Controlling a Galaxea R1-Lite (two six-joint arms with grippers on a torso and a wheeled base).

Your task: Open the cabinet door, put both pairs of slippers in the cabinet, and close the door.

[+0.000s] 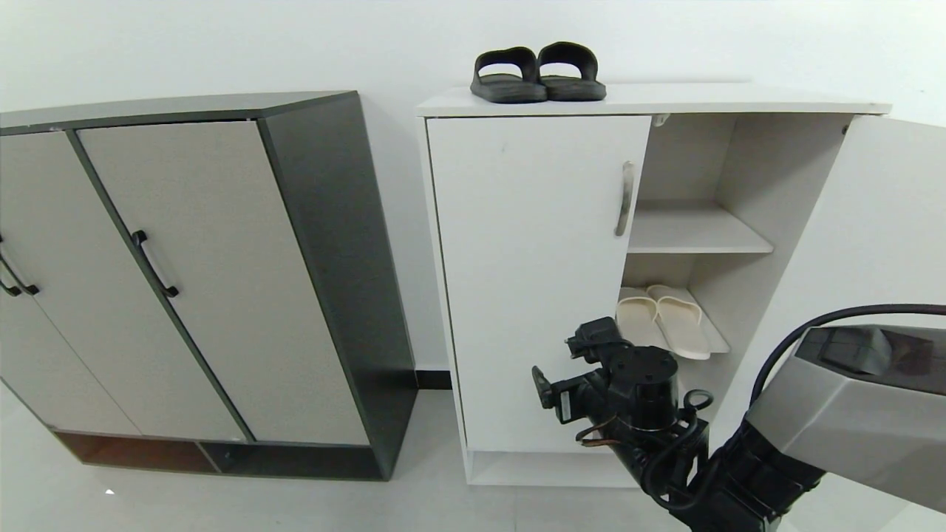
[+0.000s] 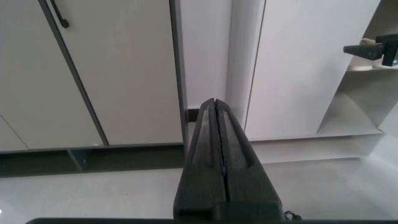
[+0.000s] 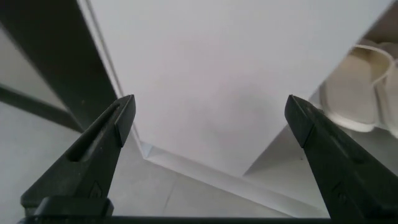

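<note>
White cabinet [image 1: 665, 100] stands against the wall. Its right-hand door [image 1: 872, 222] is swung wide open, its left-hand door [image 1: 532, 281] is shut, and a metal handle [image 1: 625, 198] sits at that door's inner edge.

Cream slippers [image 1: 665, 321] lie inside the open half on the lower shelf [image 1: 718, 341], side by side and touching, heels toward the room. The upper shelf [image 1: 695, 229] is above them. Black slippers [image 1: 538, 74] sit outside on the cabinet top as a pair side by side, over the shut door, near the wall.

Grey cabinet [image 1: 325, 258] stands to the left of the white one with all three doors shut, a narrow gap between the two. Both rest on the floor [image 1: 429, 510].

Right gripper [image 1: 569, 366] is low, in front of the bottom part of the shut left-hand door and just beside the open compartment, below the level of the cream slippers. The arm comes in from the lower right. Its jaws are spread wide with nothing between them, and the wrist view shows them facing the white door panel.

Left gripper [image 2: 214, 107] is low over the floor, pointing toward the gap between the cabinets. Its jaws are pressed together and hold nothing.
</note>
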